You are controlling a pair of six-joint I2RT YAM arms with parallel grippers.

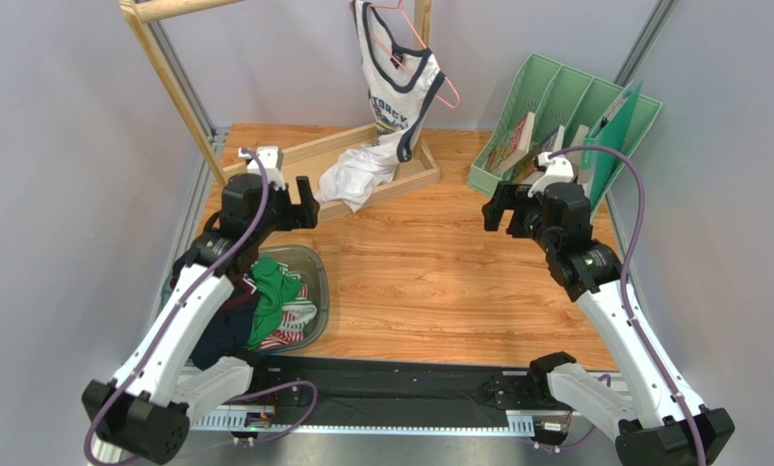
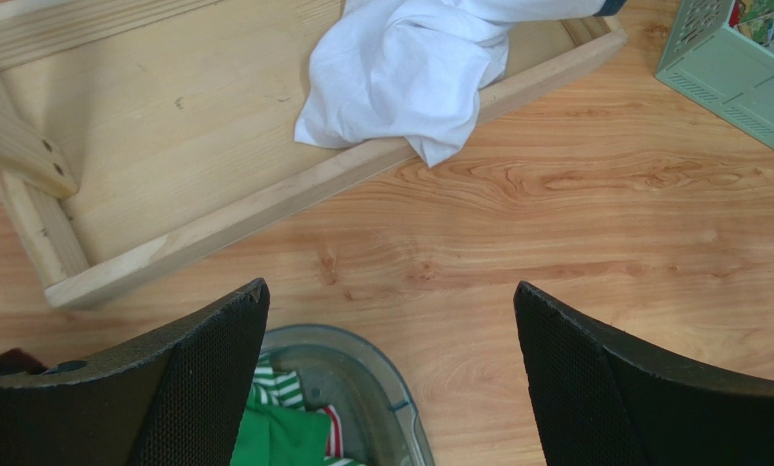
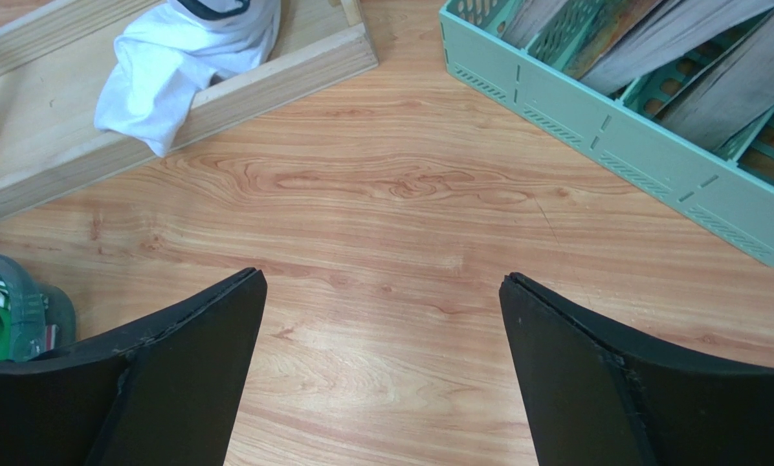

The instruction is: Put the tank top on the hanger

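The white tank top (image 1: 393,92) with navy trim hangs on the pink wire hanger (image 1: 446,92) from the wooden rack at the back. Its lower end (image 1: 357,175) lies bunched in the rack's base frame and over the front rail; this white cloth shows in the left wrist view (image 2: 410,73) and the right wrist view (image 3: 172,68). My left gripper (image 1: 303,202) is open and empty, above the table left of the shirt's lower end. My right gripper (image 1: 503,209) is open and empty over the bare table at the right.
The wooden rack's base frame (image 1: 294,155) and post (image 1: 172,83) stand at the back left. A clear bin (image 1: 315,282) with green, striped and dark navy garments (image 1: 269,301) sits at the front left. A green slotted organizer (image 1: 556,107) holding books stands at the back right.
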